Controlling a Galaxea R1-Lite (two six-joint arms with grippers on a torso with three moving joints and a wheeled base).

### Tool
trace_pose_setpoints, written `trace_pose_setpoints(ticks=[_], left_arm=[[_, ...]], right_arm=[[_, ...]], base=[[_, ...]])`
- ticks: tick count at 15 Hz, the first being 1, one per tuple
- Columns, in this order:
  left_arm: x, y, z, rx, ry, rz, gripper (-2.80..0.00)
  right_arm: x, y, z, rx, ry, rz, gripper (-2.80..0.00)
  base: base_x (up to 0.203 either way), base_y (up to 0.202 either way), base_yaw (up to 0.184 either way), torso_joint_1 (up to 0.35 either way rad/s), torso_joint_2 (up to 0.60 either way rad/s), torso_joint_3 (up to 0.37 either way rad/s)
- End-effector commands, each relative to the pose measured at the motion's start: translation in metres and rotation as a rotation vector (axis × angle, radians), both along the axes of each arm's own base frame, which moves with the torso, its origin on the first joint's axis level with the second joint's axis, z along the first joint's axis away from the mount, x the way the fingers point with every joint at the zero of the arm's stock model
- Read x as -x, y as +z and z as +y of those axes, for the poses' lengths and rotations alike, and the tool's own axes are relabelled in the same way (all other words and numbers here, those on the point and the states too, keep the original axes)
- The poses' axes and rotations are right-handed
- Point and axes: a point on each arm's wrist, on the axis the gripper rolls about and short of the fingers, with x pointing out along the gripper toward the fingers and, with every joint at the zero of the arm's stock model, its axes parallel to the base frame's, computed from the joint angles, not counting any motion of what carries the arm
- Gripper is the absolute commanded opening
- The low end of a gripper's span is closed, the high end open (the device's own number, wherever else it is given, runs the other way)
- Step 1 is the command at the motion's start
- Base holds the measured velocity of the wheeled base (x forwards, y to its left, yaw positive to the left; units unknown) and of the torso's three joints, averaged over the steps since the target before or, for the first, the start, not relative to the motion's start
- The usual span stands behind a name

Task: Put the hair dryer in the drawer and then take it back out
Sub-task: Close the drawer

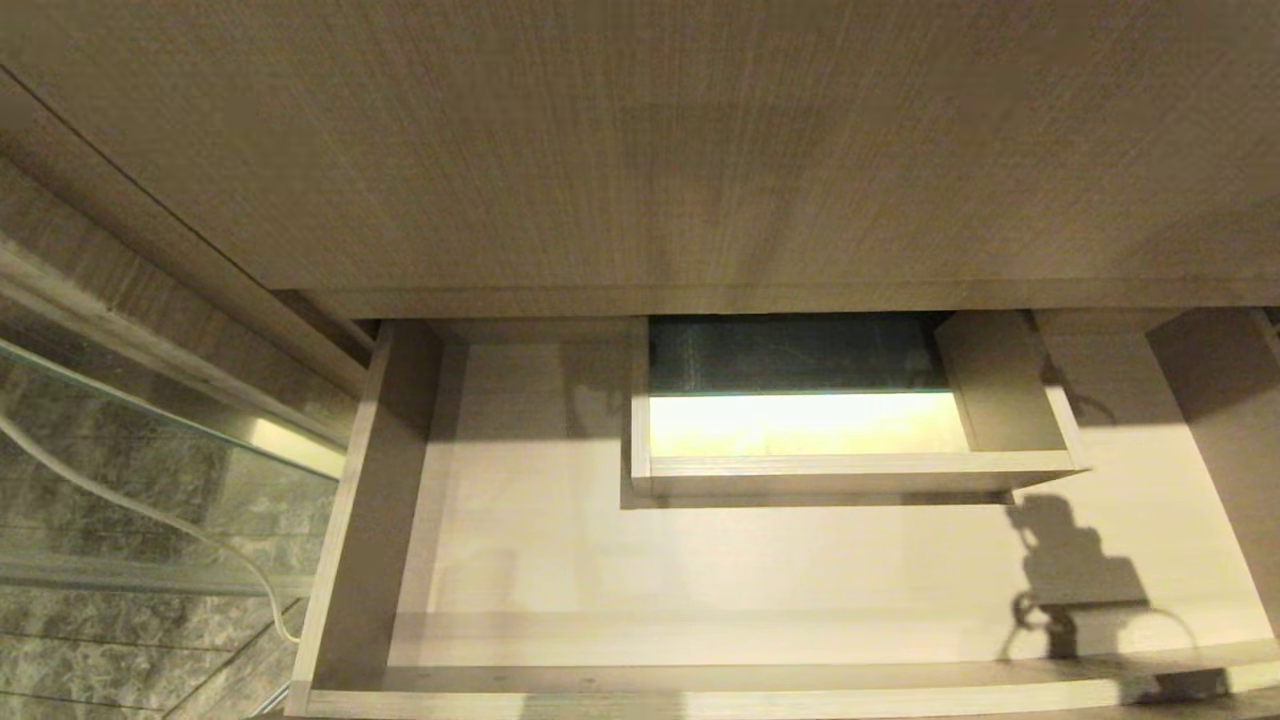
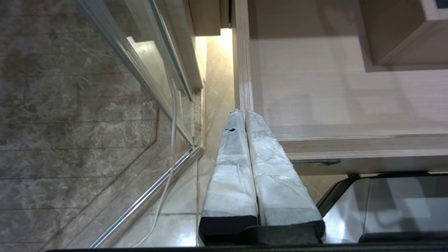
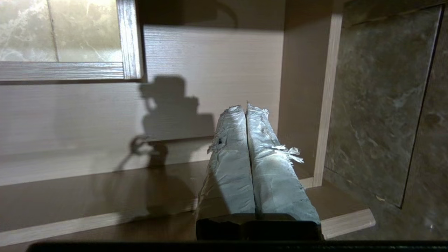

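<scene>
Nearest, the drawer [image 1: 700, 690] is seen pulled open, with no hair dryer inside or anywhere in view. Both tools are pressed shut and hold nothing: the right tool [image 3: 246, 108] over the drawer's right part, the left tool [image 2: 244, 112] at its left edge. Neither step seems begun; the dryer must first be found and grasped.

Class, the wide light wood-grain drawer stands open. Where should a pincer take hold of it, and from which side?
On the drawer, probably the front board's top edge, from above: no handle shows, and that thin upright board stands free, floor open behind.
</scene>
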Motion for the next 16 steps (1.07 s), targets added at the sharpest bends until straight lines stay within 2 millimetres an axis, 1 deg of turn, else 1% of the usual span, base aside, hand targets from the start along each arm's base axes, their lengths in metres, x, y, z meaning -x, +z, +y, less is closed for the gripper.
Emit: trace_pose_setpoints(ticks=[1, 3, 5, 7, 9, 10, 12, 13, 16], left_arm=[[0.0, 0.0, 0.0, 0.0, 0.0, -0.002, -2.8], [0.0, 0.0, 0.0, 0.001, 0.0, 0.0, -2.8], [0.0, 0.0, 0.0, 0.001, 0.0, -0.002, -2.8], [0.0, 0.0, 0.0, 0.001, 0.0, -0.003, -2.8], [0.0, 0.0, 0.0, 0.001, 0.0, -0.001, -2.8], [0.0, 0.0, 0.0, 0.001, 0.0, -0.003, -2.8], [0.0, 0.0, 0.0, 0.001, 0.0, -0.002, -2.8], [0.0, 0.0, 0.0, 0.0, 0.0, -0.001, -2.8], [0.0, 0.0, 0.0, -0.001, 0.0, -0.001, -2.8]], right_arm=[[0.001, -0.003, 0.0, -0.003, 0.001, 0.013, -2.8], [0.006, -0.004, 0.002, 0.0, -0.002, 0.014, -2.8], [0.015, -0.01, 0.004, 0.027, -0.076, 0.078, -2.8], [0.032, -0.027, 0.008, 0.054, -0.163, 0.233, -2.8], [0.045, -0.044, 0.013, 0.032, -0.164, 0.352, -2.8], [0.048, -0.053, 0.015, 0.022, -0.147, 0.389, -2.8], [0.052, -0.069, 0.024, -0.001, -0.077, 0.473, -2.8], [0.052, -0.077, 0.026, -0.045, -0.077, 0.527, -2.8], [0.042, -0.091, 0.026, -0.095, -0.097, 0.673, -2.8]], base=[[0.0, 0.0, 0.0, 0.006, 0.06, 0.038], [0.0, 0.0, 0.0, -0.003, 0.03, 0.041], [0.0, 0.0, 0.0, 0.0, 0.01, 0.045], [0.0, 0.0, 0.0, 0.004, 0.0, 0.047], [0.0, 0.0, 0.0, 0.001, 0.0, 0.041], [0.0, 0.0, 0.0, 0.007, 0.0, 0.036], [0.0, 0.0, 0.0, 0.0, 0.0, 0.0], [0.0, 0.0, 0.0, 0.0, 0.0, 0.0], [0.0, 0.0, 0.0, 0.0, 0.0, 0.0]])
